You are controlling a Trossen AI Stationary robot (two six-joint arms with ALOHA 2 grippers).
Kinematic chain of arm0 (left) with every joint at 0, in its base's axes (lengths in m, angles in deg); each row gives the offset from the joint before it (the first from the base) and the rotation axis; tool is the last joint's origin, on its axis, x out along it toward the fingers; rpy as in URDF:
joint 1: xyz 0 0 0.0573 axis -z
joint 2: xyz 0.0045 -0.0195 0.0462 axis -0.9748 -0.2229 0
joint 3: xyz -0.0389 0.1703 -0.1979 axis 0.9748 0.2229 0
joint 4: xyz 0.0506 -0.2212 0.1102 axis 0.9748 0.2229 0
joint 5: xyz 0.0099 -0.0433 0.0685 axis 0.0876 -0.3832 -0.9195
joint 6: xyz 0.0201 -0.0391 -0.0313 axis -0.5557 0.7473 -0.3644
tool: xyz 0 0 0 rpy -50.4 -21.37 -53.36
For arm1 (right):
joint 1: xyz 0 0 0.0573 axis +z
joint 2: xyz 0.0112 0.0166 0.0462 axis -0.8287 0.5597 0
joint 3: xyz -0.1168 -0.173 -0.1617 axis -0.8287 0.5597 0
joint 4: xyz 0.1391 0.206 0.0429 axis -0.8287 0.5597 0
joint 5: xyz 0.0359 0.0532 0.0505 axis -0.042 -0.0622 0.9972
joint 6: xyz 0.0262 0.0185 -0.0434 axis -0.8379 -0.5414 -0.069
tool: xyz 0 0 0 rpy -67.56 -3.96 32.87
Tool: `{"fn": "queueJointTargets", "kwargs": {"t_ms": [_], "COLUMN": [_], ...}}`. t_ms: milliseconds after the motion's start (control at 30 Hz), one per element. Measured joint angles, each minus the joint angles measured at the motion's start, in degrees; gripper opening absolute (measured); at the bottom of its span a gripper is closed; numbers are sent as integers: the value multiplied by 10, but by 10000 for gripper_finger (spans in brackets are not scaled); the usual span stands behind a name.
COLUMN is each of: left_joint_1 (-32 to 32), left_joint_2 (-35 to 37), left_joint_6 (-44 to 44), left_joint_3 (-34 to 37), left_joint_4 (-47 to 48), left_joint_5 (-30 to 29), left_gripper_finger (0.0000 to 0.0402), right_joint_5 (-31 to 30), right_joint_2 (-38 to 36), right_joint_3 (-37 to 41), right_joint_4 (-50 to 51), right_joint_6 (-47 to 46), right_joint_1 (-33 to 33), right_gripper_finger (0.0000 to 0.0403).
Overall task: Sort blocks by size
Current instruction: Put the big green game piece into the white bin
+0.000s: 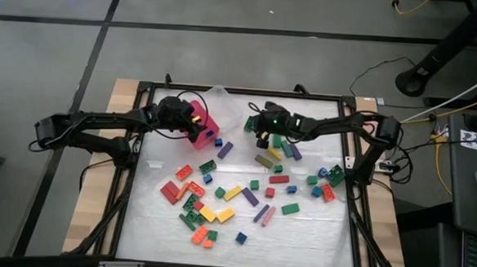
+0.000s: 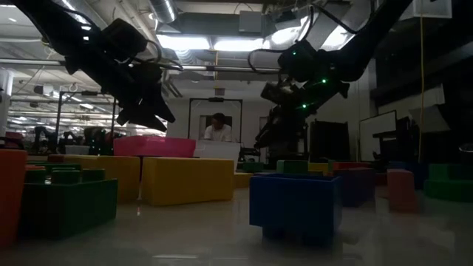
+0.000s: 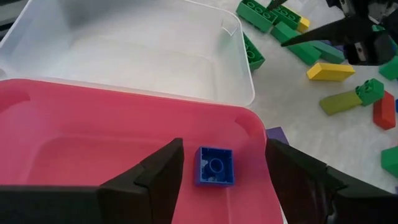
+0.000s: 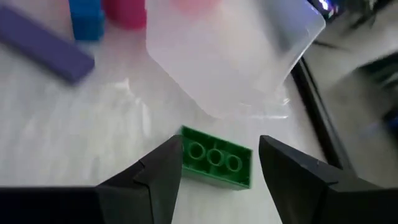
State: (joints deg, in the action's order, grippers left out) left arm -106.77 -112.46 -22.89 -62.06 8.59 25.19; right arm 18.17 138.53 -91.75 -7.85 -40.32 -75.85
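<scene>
My left gripper (image 1: 194, 125) is open above the pink tray (image 1: 205, 115). In the left wrist view its fingers (image 3: 163, 171) stand on either side of a small blue square block (image 3: 216, 167) that lies flat on the pink tray's floor (image 3: 93, 149), studs down, untouched. My right gripper (image 1: 257, 131) is open over the table next to the clear tray (image 4: 236, 56). Its fingers stand on either side of a green block (image 4: 216, 163) on the white mat, with a gap on each side. Many more blocks (image 1: 219, 199) lie loose on the mat.
The clear tray (image 3: 130, 50) stands just beyond the pink tray at the table's far edge. A purple bar (image 4: 43, 43) and a blue block (image 4: 86, 18) lie near the pink tray. Loose blocks cover the mat's middle and right (image 1: 324, 180). A person (image 2: 218, 127) shows far behind the table.
</scene>
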Motion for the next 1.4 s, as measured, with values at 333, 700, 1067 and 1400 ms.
{"fn": "queueJointTargets", "kwargs": {"t_ms": [333,700,1067,1400], "left_joint_1": [0,0,0,0], "left_joint_2": [0,0,0,0], "left_joint_6": [0,0,0,0], "left_joint_3": [0,0,0,0], "left_joint_4": [0,0,0,0], "left_joint_5": [0,0,0,0], "left_gripper_finger": [214,214,214,214], "right_joint_5": [22,97,98,-55], "right_joint_2": [0,0,0,0], "right_joint_3": [0,0,-32,-170], "right_joint_4": [27,48,86,350], "right_joint_6": [211,211,199,-32], "right_joint_1": [-13,-36,-38,-48], "right_gripper_finger": [214,214,214,214]}}
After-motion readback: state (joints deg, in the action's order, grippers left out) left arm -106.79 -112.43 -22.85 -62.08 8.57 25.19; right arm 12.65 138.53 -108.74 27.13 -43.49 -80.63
